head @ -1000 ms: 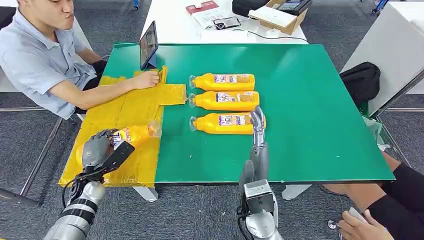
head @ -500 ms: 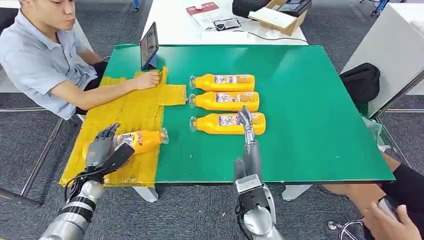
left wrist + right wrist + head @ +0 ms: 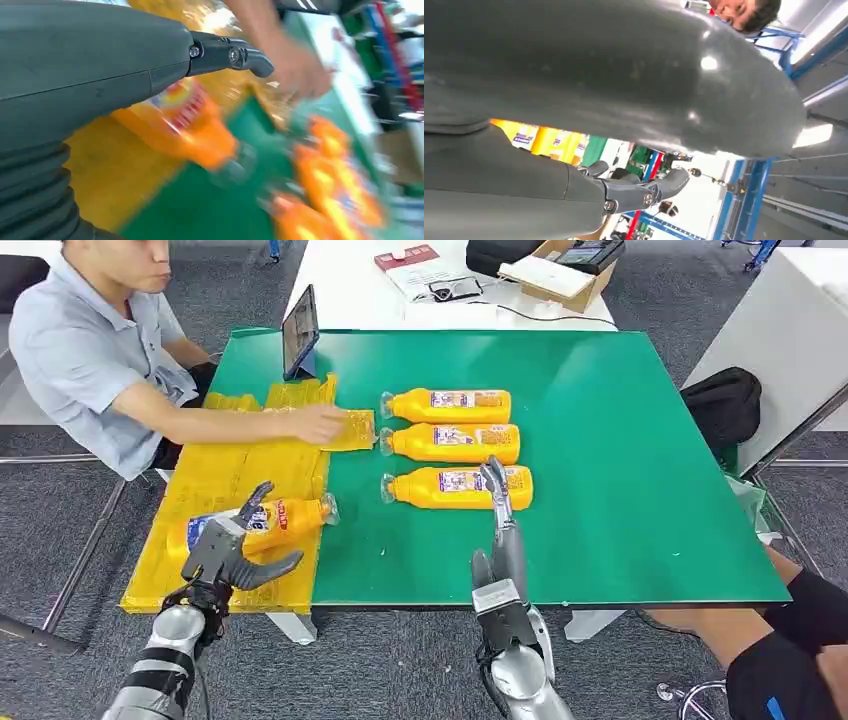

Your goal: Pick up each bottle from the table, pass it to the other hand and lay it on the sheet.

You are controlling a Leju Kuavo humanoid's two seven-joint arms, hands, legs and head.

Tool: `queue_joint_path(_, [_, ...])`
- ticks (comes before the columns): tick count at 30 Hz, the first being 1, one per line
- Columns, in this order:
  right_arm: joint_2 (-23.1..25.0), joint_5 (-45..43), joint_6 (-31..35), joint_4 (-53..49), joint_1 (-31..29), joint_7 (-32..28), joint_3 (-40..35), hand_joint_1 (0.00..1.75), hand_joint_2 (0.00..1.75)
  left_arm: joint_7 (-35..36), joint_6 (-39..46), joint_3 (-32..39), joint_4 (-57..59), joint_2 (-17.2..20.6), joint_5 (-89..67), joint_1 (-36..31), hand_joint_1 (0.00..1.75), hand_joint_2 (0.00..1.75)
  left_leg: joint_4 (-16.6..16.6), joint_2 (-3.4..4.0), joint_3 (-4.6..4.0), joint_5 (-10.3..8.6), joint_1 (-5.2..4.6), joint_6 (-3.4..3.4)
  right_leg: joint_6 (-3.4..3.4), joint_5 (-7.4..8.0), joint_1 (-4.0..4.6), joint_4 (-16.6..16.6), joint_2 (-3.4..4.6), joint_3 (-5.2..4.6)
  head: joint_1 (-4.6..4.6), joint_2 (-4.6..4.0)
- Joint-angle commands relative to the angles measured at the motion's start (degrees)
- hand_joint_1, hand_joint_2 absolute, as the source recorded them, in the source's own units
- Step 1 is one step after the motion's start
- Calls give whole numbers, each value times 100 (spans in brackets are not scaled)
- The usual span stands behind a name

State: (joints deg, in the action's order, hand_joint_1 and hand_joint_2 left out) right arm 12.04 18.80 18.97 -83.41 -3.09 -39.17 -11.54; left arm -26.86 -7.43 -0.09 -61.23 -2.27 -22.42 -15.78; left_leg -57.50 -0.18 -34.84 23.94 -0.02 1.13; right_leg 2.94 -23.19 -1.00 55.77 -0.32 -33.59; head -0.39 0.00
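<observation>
Left hand (image 3: 232,552) has released the orange bottle (image 3: 262,521) onto the yellow sheet (image 3: 215,480) and withdrawn, fingers spread; right hand (image 3: 497,502) remains open, empty

Both hands (image 3: 235,552) (image 3: 497,502) empty, fingers apart.

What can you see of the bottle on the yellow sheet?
The bottle is orange plastic with a clear cap and a red, white and blue label. It lies on its side on the yellow sheet, near the sheet's edge, cap toward the green table. The open left hand hovers just beside it, not gripping.
</observation>
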Motion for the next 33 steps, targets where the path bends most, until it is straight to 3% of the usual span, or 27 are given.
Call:
queue_joint_path(1, [-162,364,173,428,-217,-53,271,0,0,-59,238,7,-1658,-549,946,241,0,175,-3,-1,-4,6,6,-4,-8,-5,7,-2,-1,-3,0,0])
queue_joint_path(4, [-402,885,547,568,-443,-83,299,0,0,-42,853,-207,-2276,-862,1449,164,0,175,-10,-17,-29,4,8,-2,-5,-5,9,3,-16,-22,-2,0])
queue_joint_path(5, [-574,1342,796,815,-631,145,327,0,0,-114,1122,-309,-2444,-958,1789,124,0,175,-14,-18,-23,9,10,-3,-9,-11,11,3,-18,-15,-2,0])
queue_joint_path(7, [-814,1730,662,1418,-975,539,431,0,0,-109,1322,-477,-2698,-940,2156,188,0,175,-10,-14,-34,2,8,1,-3,-1,9,-4,-15,-25,-2,0])
queue_joint_path(8, [-1064,2508,660,2084,-1334,1106,370,0,0,-207,1362,-474,-2933,-961,2495,304,0,175,-12,-10,-27,7,9,1,-5,-3,10,-3,-11,-16,0,0])
queue_joint_path(9, [-1092,2452,722,2429,-1506,922,466,0,0,-189,1389,-523,-3036,-918,2538,366,0,175,-4,10,-20,6,8,2,-3,5,9,-11,9,-13,-4,0])
queue_joint_path(10, [-1193,2722,724,2743,-1643,1045,404,0,175,-195,1441,-498,-3098,-934,2587,417,0,175,-4,15,-11,10,10,1,-7,4,11,-13,15,-5,0,0])
queue_joint_path(11, [-1337,3158,641,3171,-1862,1429,321,0,175,-182,1550,-477,-3151,-971,2610,522,0,175,1,18,-9,6,3,2,-10,18,6,-16,17,-5,-2,0])
queue_joint_path(14, [-1492,3392,545,3961,-2203,1580,329,0,175,-157,1798,-556,-3182,-1000,2462,759,0,175,2,13,-13,3,-2,3,-9,17,1,-14,10,-9,-2,0])
queue_joint_path(23, [-1435,3643,36,3953,-2115,1848,118,0,175,-77,2789,-687,-3115,-1009,1561,1022,0,175,-2,2,-14,5,-4,3,-11,8,2,-5,1,-12,-2,0])
queue_joint_path(33, [-1376,4154,174,4833,-2377,2101,-251,0,175,64,2754,-762,-2814,-1008,1398,858,0,175,-2,6,-16,5,2,3,-13,10,7,-7,4,-12,-2,0])
